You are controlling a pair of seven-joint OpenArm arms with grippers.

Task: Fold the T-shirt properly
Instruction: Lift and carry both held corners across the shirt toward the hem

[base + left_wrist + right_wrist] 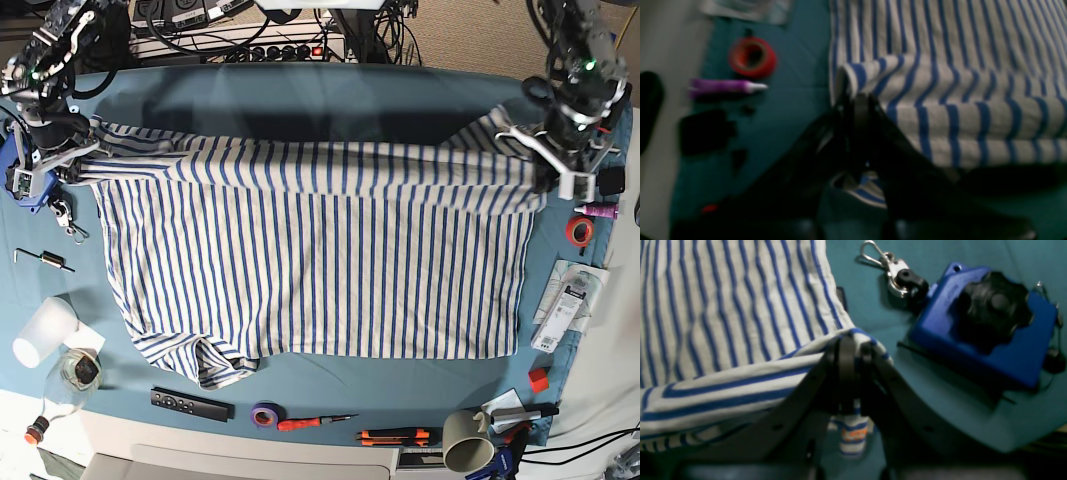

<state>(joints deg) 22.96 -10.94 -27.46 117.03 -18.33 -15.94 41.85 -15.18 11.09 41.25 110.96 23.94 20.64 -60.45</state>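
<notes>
Both pincers, left pincer and right pincer, clamp the T-shirt far edge (long axis spans between them); body lies nearward.

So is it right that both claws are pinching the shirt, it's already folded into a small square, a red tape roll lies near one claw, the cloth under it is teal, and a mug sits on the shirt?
1. Both grippers, left and right, pinch the T-shirt. True.
2. The T-shirt is folded into a small square. False: it lies spread wide, only its far edge lifted.
3. A red tape roll lies near the left gripper. True.
4. The table cloth is teal. True.
5. A mug sits on the T-shirt. False: it stands off it, at the near edge.
</notes>
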